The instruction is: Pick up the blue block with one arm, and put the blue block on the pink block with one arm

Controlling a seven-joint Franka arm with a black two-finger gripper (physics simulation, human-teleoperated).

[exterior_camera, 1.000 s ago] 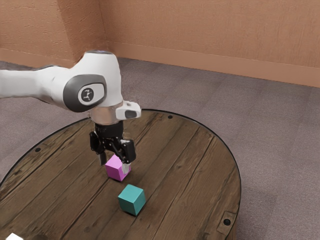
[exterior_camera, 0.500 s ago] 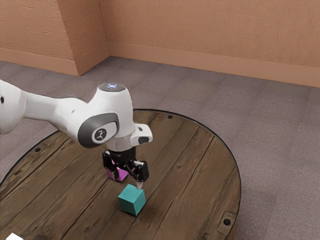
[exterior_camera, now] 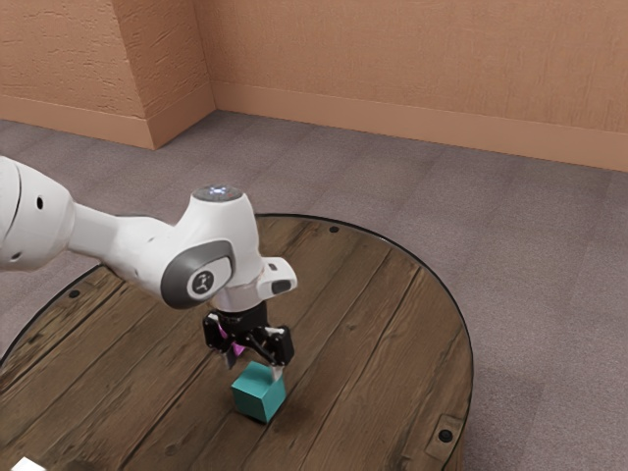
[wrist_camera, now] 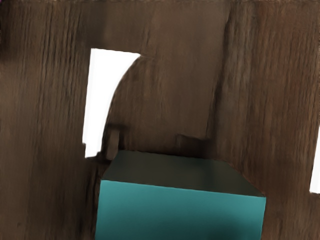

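The blue block point(exterior_camera: 259, 392), teal in colour, rests on the round wooden table point(exterior_camera: 392, 294) near its front. My black gripper point(exterior_camera: 257, 364) hangs just above the block, open, with a finger toward each side of its top and nothing between them. The pink block point(exterior_camera: 238, 345) stands just behind, mostly hidden by my fingers, so only a magenta sliver of it is visible. In the wrist view the blue block point(wrist_camera: 180, 200) lies directly under my hand, its top face and one side showing.
A white object point(exterior_camera: 25, 463) peeks in at the table's front-left edge. The flat white patch point(wrist_camera: 100, 100) in the wrist view is one of my fingertips. The table's right half is bare wood, with carpet and walls around.
My hand has moved from over the pink block forward and down to just above the blue block. Both blocks have stayed where they were.
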